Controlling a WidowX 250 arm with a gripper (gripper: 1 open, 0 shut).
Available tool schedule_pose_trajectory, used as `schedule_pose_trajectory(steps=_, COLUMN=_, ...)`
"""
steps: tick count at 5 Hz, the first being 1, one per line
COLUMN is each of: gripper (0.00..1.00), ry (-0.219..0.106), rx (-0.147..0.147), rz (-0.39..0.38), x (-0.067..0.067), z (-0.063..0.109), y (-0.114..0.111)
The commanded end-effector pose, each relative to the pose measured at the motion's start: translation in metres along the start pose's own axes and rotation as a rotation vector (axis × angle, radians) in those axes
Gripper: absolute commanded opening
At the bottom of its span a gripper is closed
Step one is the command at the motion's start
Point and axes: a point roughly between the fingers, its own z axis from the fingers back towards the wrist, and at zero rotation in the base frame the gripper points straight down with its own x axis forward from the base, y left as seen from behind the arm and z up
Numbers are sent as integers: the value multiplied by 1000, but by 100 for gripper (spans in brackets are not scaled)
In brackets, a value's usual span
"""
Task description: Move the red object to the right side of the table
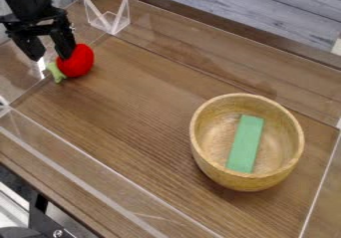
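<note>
Black robot arm [30, 1] — dark boxy wrist, matte black gripper [46, 45] with two stubby fingers [63, 45] — details blurred.
</note>
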Motion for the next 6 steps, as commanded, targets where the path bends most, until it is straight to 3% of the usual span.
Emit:
schedule_pose_trajectory(steps=1, gripper=100, ry=-41, rx=30, rz=-15, x=5, z=1, y=-2)
schedule_pose_trajectory(steps=3, gripper=100, ry=-30, rx=48, rz=27, x=11, z=-22, y=-1)
schedule_pose_trajectory(steps=4, gripper=0, ry=-23, rx=46, rz=-21, x=11, z=-20, y=-2)
schedule_pose_trajectory(steps=5, gripper=0, ry=-16, rx=43, rz=-72, x=12, z=-15, y=-1)
schedule_pose_trajectory(steps=6, gripper=0, ry=-39, rx=44, rz=-119, x=17, z=10, y=-16)
